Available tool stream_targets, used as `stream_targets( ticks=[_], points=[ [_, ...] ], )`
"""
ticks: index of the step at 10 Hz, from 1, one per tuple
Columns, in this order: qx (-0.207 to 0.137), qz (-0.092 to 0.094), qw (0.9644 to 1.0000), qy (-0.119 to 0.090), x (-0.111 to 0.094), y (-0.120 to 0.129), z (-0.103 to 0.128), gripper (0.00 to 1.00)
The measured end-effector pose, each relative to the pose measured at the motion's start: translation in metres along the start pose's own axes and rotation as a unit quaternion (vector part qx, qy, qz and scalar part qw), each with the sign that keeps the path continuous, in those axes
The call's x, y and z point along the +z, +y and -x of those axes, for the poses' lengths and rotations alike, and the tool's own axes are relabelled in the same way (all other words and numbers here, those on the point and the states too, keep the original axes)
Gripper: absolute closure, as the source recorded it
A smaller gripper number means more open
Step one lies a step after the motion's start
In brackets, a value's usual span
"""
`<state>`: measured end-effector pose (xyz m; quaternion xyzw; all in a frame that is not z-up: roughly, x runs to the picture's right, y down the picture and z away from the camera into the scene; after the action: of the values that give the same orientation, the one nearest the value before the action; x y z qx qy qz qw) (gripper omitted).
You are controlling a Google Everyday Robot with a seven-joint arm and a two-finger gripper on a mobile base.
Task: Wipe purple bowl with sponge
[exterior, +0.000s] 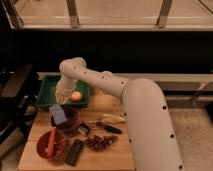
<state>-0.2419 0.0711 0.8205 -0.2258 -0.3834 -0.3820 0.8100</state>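
Purple bowl [67, 120] under sponge [58, 115], arm bent downward, tool [61, 102] just above sponge, grip state unclear

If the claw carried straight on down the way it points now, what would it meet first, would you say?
Probably the sponge, which lies on the purple bowl just below the claw. Depth is unclear, so the claw may sit slightly behind it, nearer the green tray.

You have a green tray [46, 100] at the back of the wooden table [120, 155], holding an orange ball [76, 96]. Nearer you sit a red bowl [42, 150] with utensils, what looks like grapes [99, 142], a dark flat device [75, 152] and a knife [109, 128]
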Motion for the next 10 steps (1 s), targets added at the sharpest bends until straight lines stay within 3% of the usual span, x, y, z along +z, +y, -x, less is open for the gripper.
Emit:
stream_targets(
  ticks=[3, 5, 8, 10],
  points=[
    [0.016, 0.007, 0.9998, 0.0, -0.003, 0.025, 0.007, 1.0],
    [0.027, 0.011, 0.9995, 0.015, -0.011, 0.027, -0.012, 1.0],
    [0.027, 0.014, 0.9989, 0.037, -0.025, 0.014, -0.046, 1.0],
    [0.014, 0.013, 0.9993, 0.032, -0.022, 0.001, -0.047, 1.0]
  ],
)
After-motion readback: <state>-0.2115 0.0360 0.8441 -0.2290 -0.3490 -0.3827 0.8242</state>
